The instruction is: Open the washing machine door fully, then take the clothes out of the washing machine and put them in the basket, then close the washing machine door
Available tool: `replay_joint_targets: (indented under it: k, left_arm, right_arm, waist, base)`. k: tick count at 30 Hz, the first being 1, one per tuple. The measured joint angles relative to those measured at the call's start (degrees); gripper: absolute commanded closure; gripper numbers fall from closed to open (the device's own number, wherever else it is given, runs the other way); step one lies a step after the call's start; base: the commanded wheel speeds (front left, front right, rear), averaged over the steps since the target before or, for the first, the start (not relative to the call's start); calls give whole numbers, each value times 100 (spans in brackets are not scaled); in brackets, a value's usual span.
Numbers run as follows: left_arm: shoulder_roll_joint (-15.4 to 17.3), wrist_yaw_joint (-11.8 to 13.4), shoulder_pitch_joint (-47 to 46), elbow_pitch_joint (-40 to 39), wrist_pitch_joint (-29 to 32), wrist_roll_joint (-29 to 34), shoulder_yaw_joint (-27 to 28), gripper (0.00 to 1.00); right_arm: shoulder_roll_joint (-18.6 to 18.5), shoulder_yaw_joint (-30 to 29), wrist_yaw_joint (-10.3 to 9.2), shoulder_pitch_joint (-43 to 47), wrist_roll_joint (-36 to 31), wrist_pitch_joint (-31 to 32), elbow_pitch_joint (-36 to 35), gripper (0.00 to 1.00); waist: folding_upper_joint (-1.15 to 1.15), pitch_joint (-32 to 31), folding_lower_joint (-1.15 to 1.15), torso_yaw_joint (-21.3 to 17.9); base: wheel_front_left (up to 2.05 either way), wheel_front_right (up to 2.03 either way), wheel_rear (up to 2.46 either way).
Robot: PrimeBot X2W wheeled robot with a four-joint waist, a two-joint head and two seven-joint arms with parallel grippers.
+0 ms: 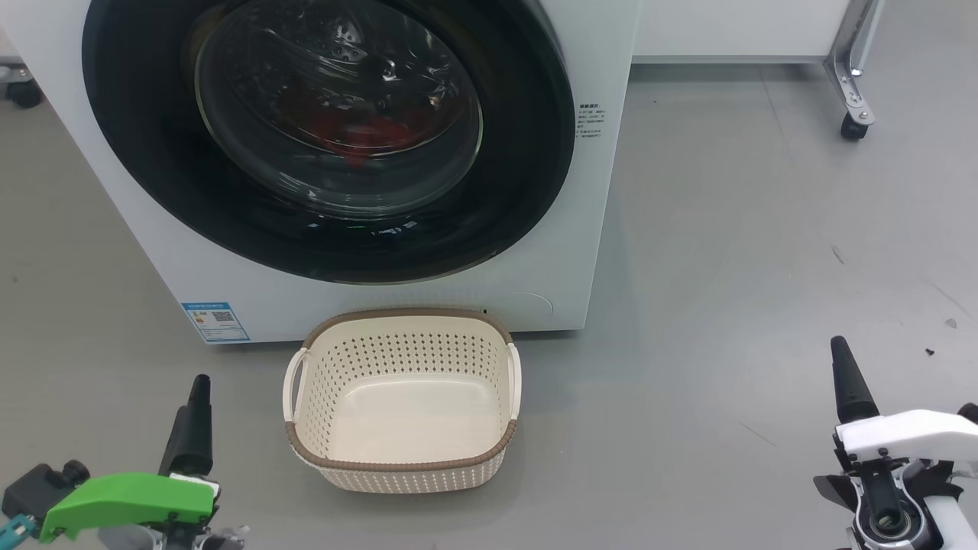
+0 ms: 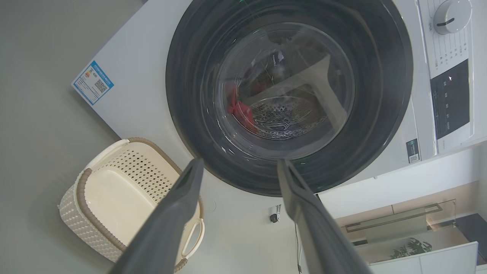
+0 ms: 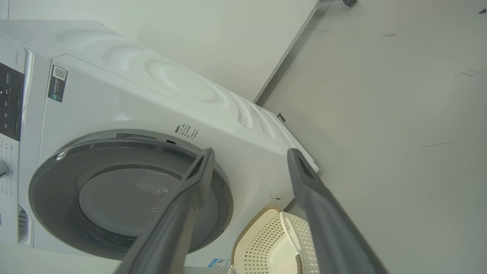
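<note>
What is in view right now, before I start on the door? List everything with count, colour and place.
big white front-loading washing machine: one, white, straight ahead on the grey floor
large round glass-centred washing machine door: one, glossy black rim, on the machine's front, shut
soft fabric clothes: one bundle, red, inside, behind the door's glass
small perforated plastic basket: one, cream with brown rim, on the floor before the machine, empty
rectangular label: one, blue, machine's lower left front
round dial: one, white, top of the machine's front
wheeled metal frame leg: one, silver, floor at right
left gripper: one, dark fingers, open, lower left
right gripper: one, dark fingers, open, lower right
</note>
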Motion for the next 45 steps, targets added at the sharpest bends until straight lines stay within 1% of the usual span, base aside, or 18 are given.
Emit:
replay_joint_targets:
  k: [6, 8, 10, 13, 15, 24, 28, 30, 32, 34, 36, 41, 45]
  left_arm:
    - [71, 1, -59, -116, -98, 714, -63, 0]
    - [74, 11, -95, -151, -142, 910, -90, 0]
    - [81, 53, -114, -172, -167, 1140, -135, 0]
    - [107, 59, -125, -205, -227, 1532, -223, 0]
    - [144, 107, -135, -246, -256, 1836, -331, 0]
    - [211, 223, -136, -298, -415, 2900, -691, 0]
    - [210, 286, -136, -297, -489, 3250, -768, 0]
    - [209, 309, -136, -277, -536, 3398, -816, 0]
    - [201, 311, -136, -279, -554, 3477, -834, 0]
    - [193, 361, -136, -268, -567, 3620, -881, 0]
    - [182, 412, -136, -238, -613, 3730, -903, 0]
    - [174, 511, -135, -113, -716, 4081, -943, 0]
    - [153, 557, -135, -69, -767, 4373, -987, 0]
  right_arm:
    - [-131, 249, -3, -96, -669, -122, 2, 0]
    - [-158, 322, -52, -150, -879, -168, 2, 0]
    - [-169, 379, -60, -167, -1112, -189, -1, 0]
    - [-189, 485, -66, -199, -1460, -254, -21, 0]
    - [-209, 530, -132, -246, -1671, -280, -42, 0]
    - [-280, 873, -205, -253, -2593, -431, -56, 0]
    - [-291, 1002, -214, -253, -2954, -526, -51, 0]
    - [-292, 1047, -254, -253, -3140, -555, -42, 0]
    - [-293, 1067, -255, -253, -3216, -573, -38, 0]
    - [-296, 1104, -257, -253, -3357, -614, -21, 0]
    - [-300, 1149, -305, -253, -3539, -630, 8, 0]
    - [-299, 1245, -313, -254, -3887, -732, 102, 0]
    - [-298, 1315, -357, -256, -4178, -804, 177, 0]
  waist:
    - [0, 1, 0, 3]
    - [0, 1, 0, 5]
    - [0, 2, 0, 6]
    - [0, 3, 0, 7]
    - [0, 3, 0, 7]
    - [0, -8, 0, 1]
    - [0, -19, 0, -3]
    - [0, -23, 0, -4]
    - [0, -24, 0, -5]
    - [0, -27, 0, -5]
    - [0, -31, 0, -5]
    - [0, -41, 0, -5]
    - [0, -51, 0, -8]
  base:
    - [0, 0, 0]
    - [0, 0, 0]
    - [0, 0, 0]
    - [0, 0, 0]
    - [0, 0, 0]
    - [0, 0, 0]
    - [0, 0, 0]
    - [0, 0, 0]
    - [0, 0, 0]
    - [0, 0, 0]
    - [0, 0, 0]
    - [0, 0, 0]
    - [0, 0, 0]
